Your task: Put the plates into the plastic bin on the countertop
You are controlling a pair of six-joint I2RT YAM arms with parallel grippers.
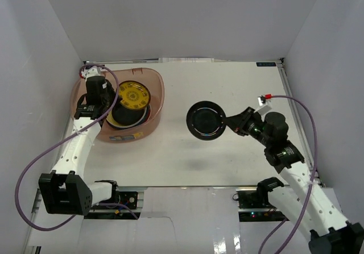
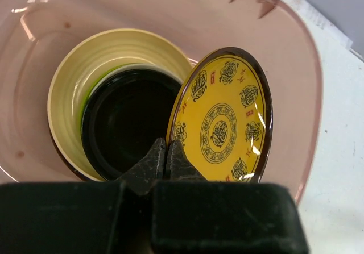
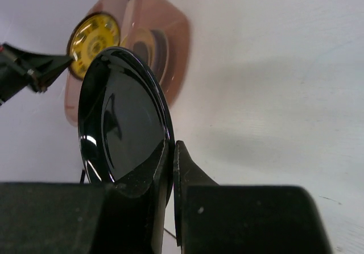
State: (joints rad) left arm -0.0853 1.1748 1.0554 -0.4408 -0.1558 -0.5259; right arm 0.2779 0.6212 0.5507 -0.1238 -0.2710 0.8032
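The plastic bin [image 1: 161, 89] stands at the back left of the white countertop [image 1: 227, 83]. It holds a stack of plates topped by a black plate [image 2: 125, 123] inside a cream one [image 2: 71, 89], with a lime green sliver between them. My left gripper [image 1: 116, 99] hangs over the bin, shut on the rim of a yellow patterned plate [image 2: 222, 117] that is held tilted on edge above the stack. My right gripper [image 1: 228, 121] is shut on the rim of a glossy black plate [image 1: 206, 120], held in the air over the middle of the countertop, right of the bin.
White walls enclose the countertop on three sides. Purple cables loop from both arms. A small red tag [image 1: 264, 98] sits on the right arm's cable. A dark label [image 1: 265, 64] lies at the back right edge. The black plate's shadow [image 1: 199, 164] falls on the countertop.
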